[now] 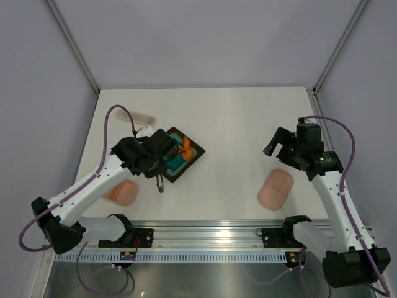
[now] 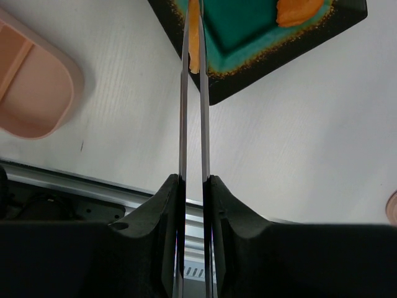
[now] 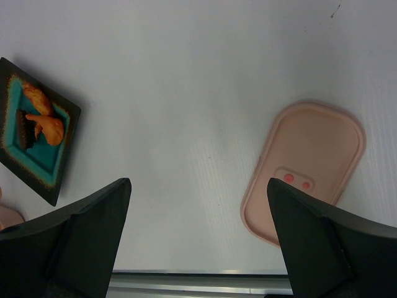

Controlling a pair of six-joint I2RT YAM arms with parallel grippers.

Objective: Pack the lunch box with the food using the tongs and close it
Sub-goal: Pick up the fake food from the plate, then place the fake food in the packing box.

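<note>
Salmon-pink and open, the lunch box (image 1: 121,191) lies on the white table (image 1: 236,124) near the front left, just beside the left arm's forearm. Its lid (image 1: 276,188) lies well apart, at the front right. Between them, left of centre, sits a dark square tray (image 1: 193,155) with a teal middle. It carries the food (image 3: 46,124): orange pieces and a dark brown lump.

The tongs (image 2: 183,112) run from the left gripper (image 2: 193,180) up to the tray's near edge, their two silver arms almost together. A sliver of orange shows between the arms there; whether it is pinched cannot be told. A pale translucent case (image 1: 144,117) lies behind the tray, towards the back left.

Matte and bare elsewhere, the table is enclosed by plain grey-lilac walls (image 1: 205,37) with aluminium posts (image 1: 74,46) at the back corners. A metal rail (image 1: 205,239) along the near edge holds both bases.

The left arm reaches forward and inward, its wrist over the tray's near corner, fingers (image 2: 164,205) clamped on the tongs. The right arm stands raised above and behind the lid, and the right gripper (image 3: 198,183) has its fingers spread wide around nothing.
</note>
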